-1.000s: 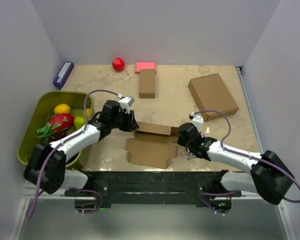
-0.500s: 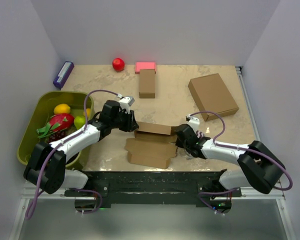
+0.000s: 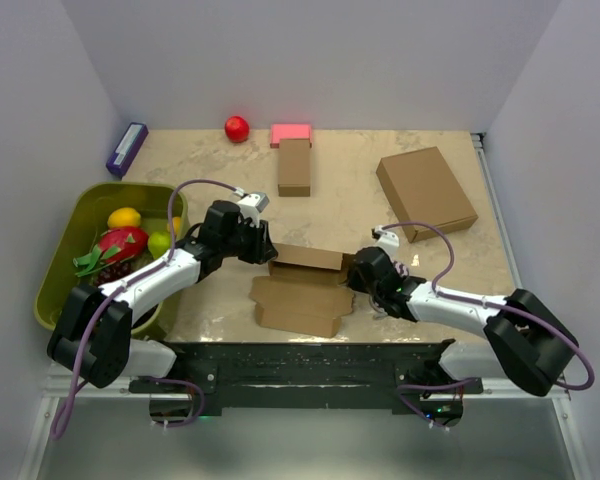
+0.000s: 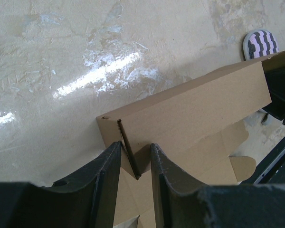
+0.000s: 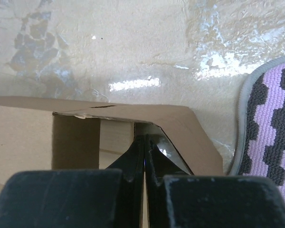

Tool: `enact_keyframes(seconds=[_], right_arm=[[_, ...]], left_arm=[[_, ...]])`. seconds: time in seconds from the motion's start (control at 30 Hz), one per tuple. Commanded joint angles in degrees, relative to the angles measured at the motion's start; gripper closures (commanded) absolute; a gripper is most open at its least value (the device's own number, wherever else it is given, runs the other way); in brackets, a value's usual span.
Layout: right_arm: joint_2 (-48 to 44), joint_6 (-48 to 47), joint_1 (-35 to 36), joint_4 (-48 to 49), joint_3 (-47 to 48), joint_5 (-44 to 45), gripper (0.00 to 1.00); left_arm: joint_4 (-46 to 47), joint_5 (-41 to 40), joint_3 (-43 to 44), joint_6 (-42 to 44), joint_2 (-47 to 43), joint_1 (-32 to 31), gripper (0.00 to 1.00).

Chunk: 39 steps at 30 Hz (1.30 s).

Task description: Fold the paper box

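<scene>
Only the right arm [image 3: 460, 303] has shifted over the last second. Its forearm has swung round and the right gripper [image 3: 363, 272] has crept a little further into the end of the paper box [image 3: 298, 290]. The left arm [image 3: 155, 275] and the cardboard lie as they did.

On the tabletop [image 3: 360, 160], the paper box sits at the middle of the near edge, between the two grippers. It looks less than half folded. The long rear wall [image 3: 308, 256] stands up, and an end flap is turned in at each side. The front panel [image 3: 295, 312] with its tabs lies flat toward the near edge, so the front wall, the tuck-ins and the closing are all left to do.

The left gripper [image 3: 263, 245] straddles the left end flap. Its jaws are a little apart and do not visibly clamp the card. The right gripper's jaws are clenched together, with their tips pushed inside the right corner. I see nothing pinched between them.

Nothing legible shows anywhere. The green bin [image 3: 55, 270] of fruit at the left edge, the larger brown box [image 3: 425, 190] near the right edge and the narrow brown box [image 3: 294, 167] toward the far edge are all unmarked. The purple packet [image 3: 127, 148] in the far left corner has a pale patch too small to read.
</scene>
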Motion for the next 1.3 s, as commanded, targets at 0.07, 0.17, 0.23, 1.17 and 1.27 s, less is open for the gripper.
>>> enact_keyframes(seconds=[0.07,0.17,0.23,1.17,1.27], right_arm=[[2.85,-0.74,0.13,4.08,1.07,-1.45,1.00],[3.74,-0.65,0.22,5.48,1.34,-2.76,1.00],[3.74,-0.74,0.22,6.45,1.25,-3.30,1.00],[9.90,1.90,3.03,10.59,1.16,-5.24,1.00],[7.35,2.60,3.12,9.88,0.73,-4.88,1.00]], left_arm=[[0.08,1.05,0.87,-0.05,0.38,-0.29,0.64],[0.08,1.05,0.96,-0.05,0.38,-0.29,0.64],[0.08,1.14,0.96,-0.05,0.38,-0.29,0.64],[0.08,1.75,1.05,-0.05,0.81,-0.29,0.64],[0.16,1.84,1.05,-0.05,0.73,-0.29,0.64]])
